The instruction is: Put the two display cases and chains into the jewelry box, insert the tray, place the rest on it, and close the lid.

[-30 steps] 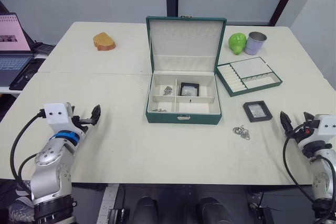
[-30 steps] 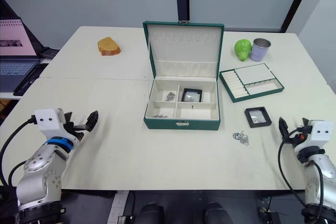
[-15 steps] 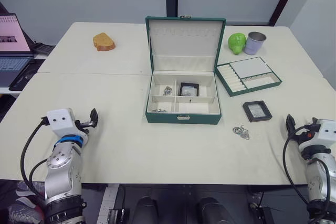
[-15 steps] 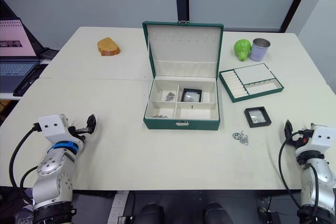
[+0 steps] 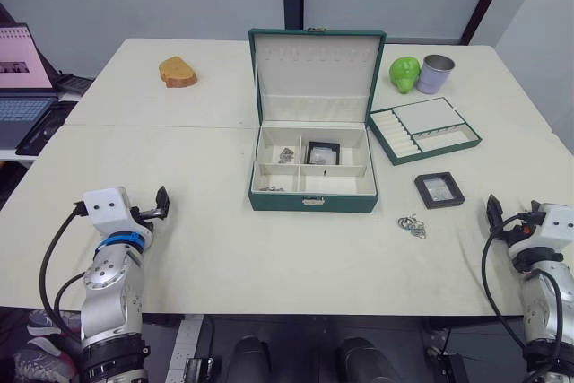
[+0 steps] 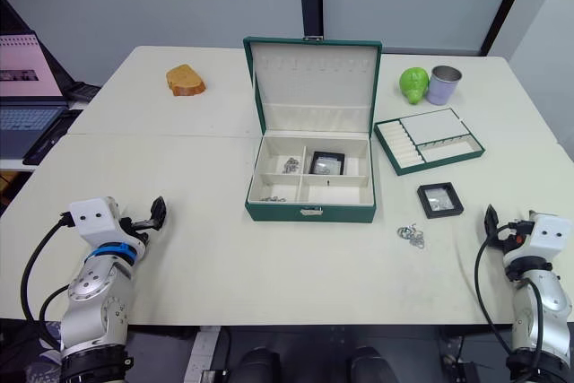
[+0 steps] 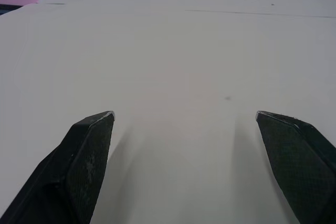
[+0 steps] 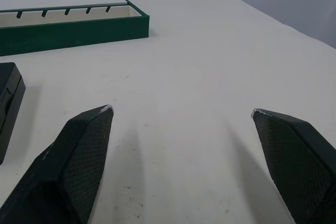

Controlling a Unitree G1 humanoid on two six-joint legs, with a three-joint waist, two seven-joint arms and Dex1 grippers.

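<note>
The large rectangular dark green jewelry box (image 5: 312,172) with cream lining stands at the middle of the pale cream bench (image 5: 224,248), its long axis running left to right and its small gold clasp facing the robot. Its hinged dark green lid (image 5: 317,73) stands upright at the back, cream inside with a row of hooks.

1 small square black-framed display case (image 5: 323,152) lies flat in a rear compartment, and silvery chain heaps (image 5: 286,155) sit in the compartment to its left. The 2nd black-framed display case (image 5: 439,189) lies flat on the bench to the right of the box, well apart from it.

The cluster of silvery wire rings (image 5: 413,225) lies near that case, closer to the robot. The shallow green-rimmed tray (image 5: 424,129) sits right of the box, skewed, its ribbed ring slots at its left end.

Behind the tray stand a green rounded object (image 5: 404,73) and a grey metal cup (image 5: 436,73). A brown bread-like piece (image 5: 178,71) rests far left, and a laptop (image 5: 24,82) sits on a side desk.

The left end effector (image 7: 184,124) and the right end effector (image 8: 181,116) both hover low over bare bench with fingers spread wide, gripping nothing.
</note>
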